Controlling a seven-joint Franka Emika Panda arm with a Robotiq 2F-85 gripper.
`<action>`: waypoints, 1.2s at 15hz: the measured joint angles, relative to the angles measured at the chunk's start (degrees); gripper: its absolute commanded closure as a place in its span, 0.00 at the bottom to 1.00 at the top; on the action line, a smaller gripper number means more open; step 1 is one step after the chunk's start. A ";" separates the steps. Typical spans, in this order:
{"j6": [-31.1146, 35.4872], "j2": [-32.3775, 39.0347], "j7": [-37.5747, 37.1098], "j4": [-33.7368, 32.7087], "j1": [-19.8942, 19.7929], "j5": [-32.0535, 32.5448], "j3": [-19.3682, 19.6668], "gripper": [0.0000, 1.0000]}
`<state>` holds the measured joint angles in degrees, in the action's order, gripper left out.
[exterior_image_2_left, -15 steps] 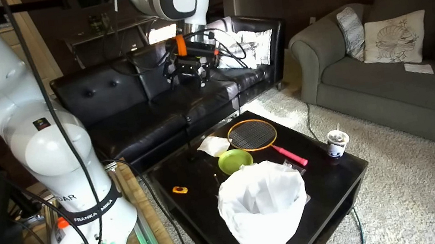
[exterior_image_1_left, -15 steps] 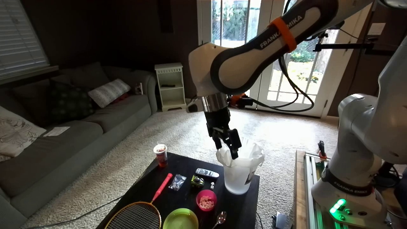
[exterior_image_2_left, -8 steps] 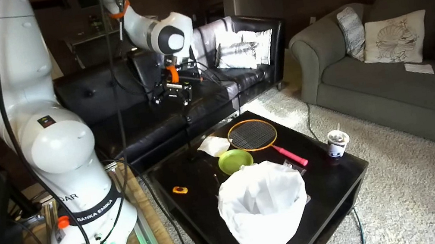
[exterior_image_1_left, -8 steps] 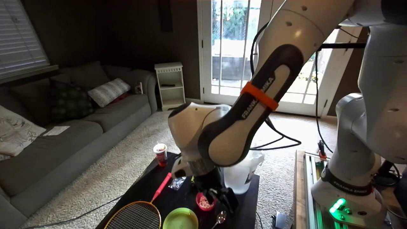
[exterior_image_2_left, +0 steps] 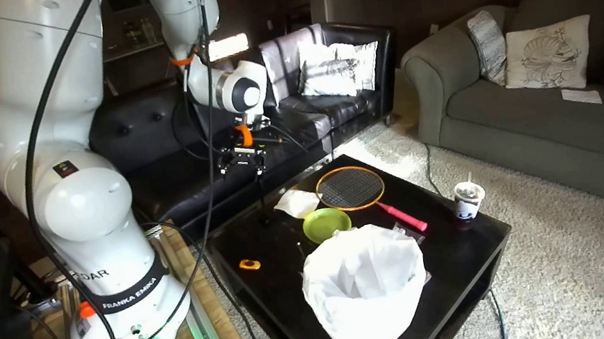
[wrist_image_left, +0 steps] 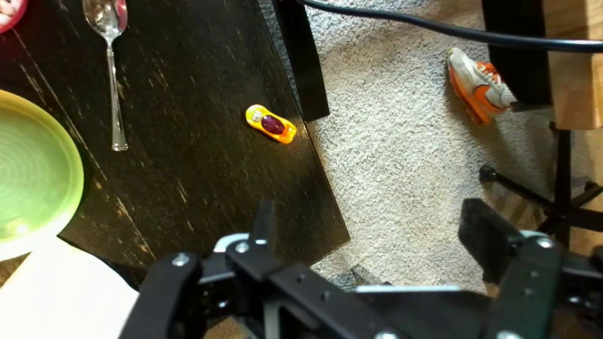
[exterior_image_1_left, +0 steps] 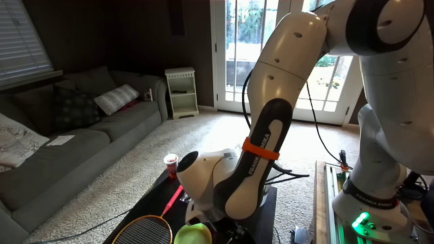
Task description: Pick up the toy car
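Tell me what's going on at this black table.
A robot arm is handling nothing yet: its gripper hangs open in the air. The small yellow toy, probably the car it is meant to pick up, lies untouched near the edge of the black table. A spoon and a green plate also lie there.

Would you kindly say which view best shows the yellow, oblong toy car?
The wrist view: the toy car appears largest, unobstructed. In an exterior view the car looks small; in an exterior view dominated by the white arm, it's unseen.
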<state>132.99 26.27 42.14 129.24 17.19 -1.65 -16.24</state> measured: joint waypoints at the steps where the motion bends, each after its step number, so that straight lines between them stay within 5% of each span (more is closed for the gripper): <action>1: 0.00 0.60 -0.02 -0.39 -0.08 0.07 -0.01 0.00; 10: 0.31 3.48 -0.02 -1.52 0.15 3.65 -1.54 0.00; 18: 9.44 17.13 -7.54 -6.34 7.58 16.32 -1.49 0.00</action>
<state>142.43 43.40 34.60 122.89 24.77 14.67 -17.74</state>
